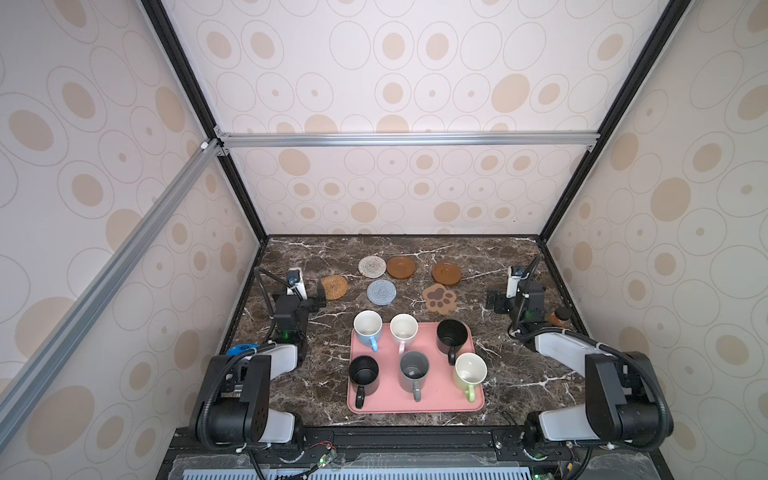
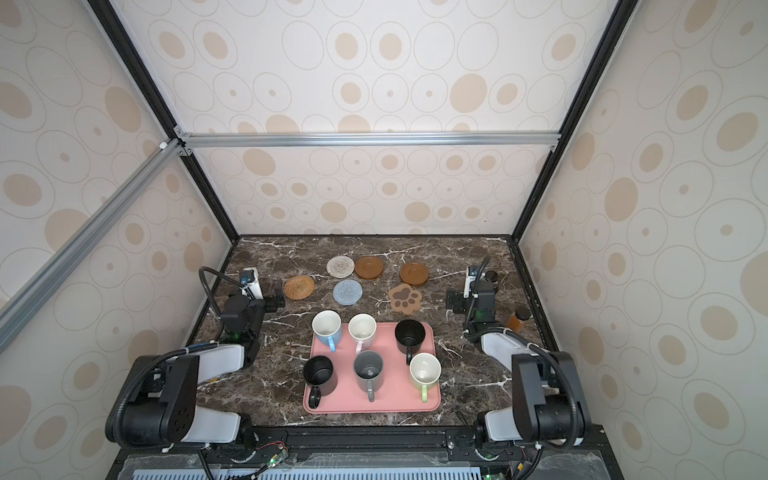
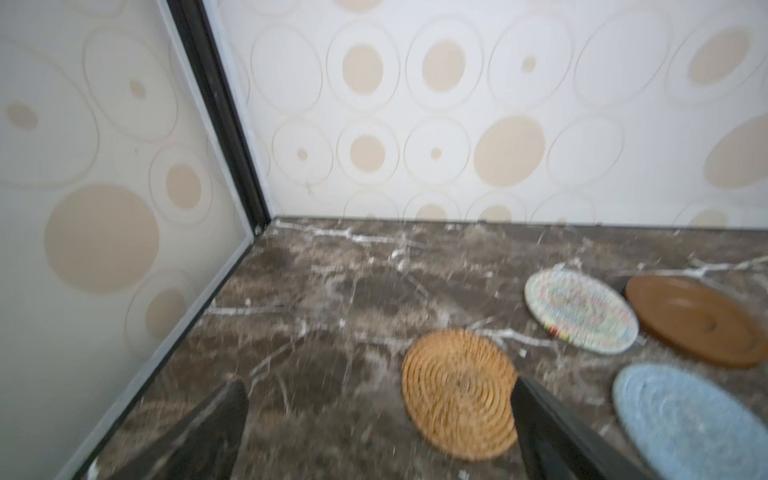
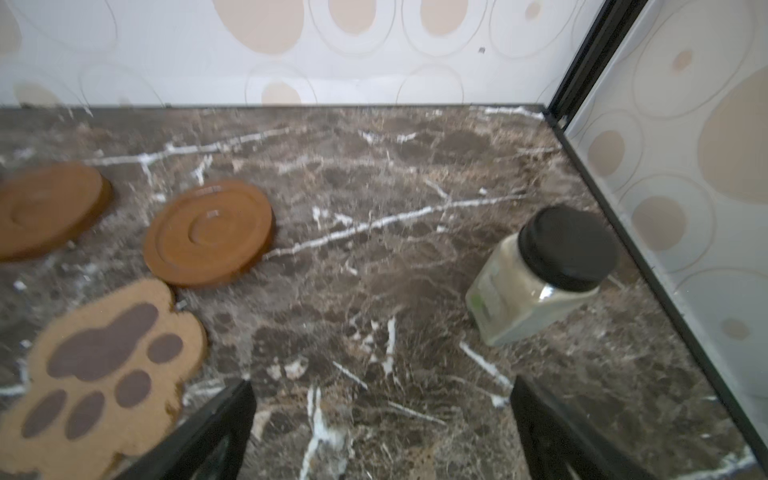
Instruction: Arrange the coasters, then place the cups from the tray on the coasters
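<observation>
Six cups stand on the pink tray (image 1: 415,405): light blue (image 1: 368,328), pale pink (image 1: 403,329), black (image 1: 451,336), another black (image 1: 363,374), grey (image 1: 414,370) and pale green (image 1: 469,372). Behind the tray lie the coasters: tan rattan (image 1: 334,286), cream woven (image 1: 372,266), grey-blue (image 1: 381,292), two brown discs (image 1: 401,267) (image 1: 446,273) and a paw shape (image 1: 439,299). My left gripper (image 3: 378,386) is open and empty just left of the rattan coaster (image 3: 457,395). My right gripper (image 4: 382,384) is open over bare table, right of the paw coaster (image 4: 99,365).
A clear jar with a black lid (image 4: 540,274) stands near the back right wall. A small amber bottle (image 1: 559,318) sits by the right arm. Enclosure walls close in the marble table (image 1: 519,374) on three sides.
</observation>
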Available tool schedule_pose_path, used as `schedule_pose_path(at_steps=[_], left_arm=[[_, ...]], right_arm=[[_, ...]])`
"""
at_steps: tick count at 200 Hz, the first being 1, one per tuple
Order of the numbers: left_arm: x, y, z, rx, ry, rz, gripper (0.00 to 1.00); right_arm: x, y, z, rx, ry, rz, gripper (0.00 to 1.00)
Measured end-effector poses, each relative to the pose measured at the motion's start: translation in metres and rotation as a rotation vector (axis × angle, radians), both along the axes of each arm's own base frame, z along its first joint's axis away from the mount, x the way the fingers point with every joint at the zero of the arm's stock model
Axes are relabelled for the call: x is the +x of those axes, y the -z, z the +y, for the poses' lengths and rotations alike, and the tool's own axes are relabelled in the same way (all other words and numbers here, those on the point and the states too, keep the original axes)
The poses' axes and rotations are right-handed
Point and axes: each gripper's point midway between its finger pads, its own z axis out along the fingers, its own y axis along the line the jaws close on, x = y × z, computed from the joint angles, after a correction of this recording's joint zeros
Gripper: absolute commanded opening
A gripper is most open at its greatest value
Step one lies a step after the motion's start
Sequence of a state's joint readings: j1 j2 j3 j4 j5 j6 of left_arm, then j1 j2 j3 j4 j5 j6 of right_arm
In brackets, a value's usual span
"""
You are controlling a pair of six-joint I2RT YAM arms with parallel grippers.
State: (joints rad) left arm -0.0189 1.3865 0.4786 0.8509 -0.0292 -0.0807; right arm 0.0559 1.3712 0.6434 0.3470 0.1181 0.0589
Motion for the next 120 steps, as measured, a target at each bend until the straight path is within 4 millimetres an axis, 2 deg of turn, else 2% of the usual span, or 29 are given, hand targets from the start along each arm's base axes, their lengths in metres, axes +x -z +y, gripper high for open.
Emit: schedule_pose_path(at_steps=[23,46,72,94,120], left_arm=[[0.014,-0.026,-0.013,-0.069,0.060,0.016,1.00],[0.027,-0.026,-0.031,-0.141,0.126,0.100,1.00],[0.042,-0.001,-0.064,-0.207,0.201,0.261,1.00],[0.051,0.025,-0.088,-0.247,0.241,0.389,1.00],[0.057,0.054,-0.106,-0.285,0.260,0.519,1.00]], right_arm=[[0.000,-0.035,-0.003,0.076,0.057,0.024,1.00],[-0.009,-0.044,0.001,0.158,0.085,0.107,1.00],[-0.032,-0.025,0.005,0.257,0.135,0.236,0.99],[-0.051,-0.010,0.022,0.342,0.095,0.354,0.99],[-0.065,-0.014,0.041,0.395,0.029,0.396,0.99]])
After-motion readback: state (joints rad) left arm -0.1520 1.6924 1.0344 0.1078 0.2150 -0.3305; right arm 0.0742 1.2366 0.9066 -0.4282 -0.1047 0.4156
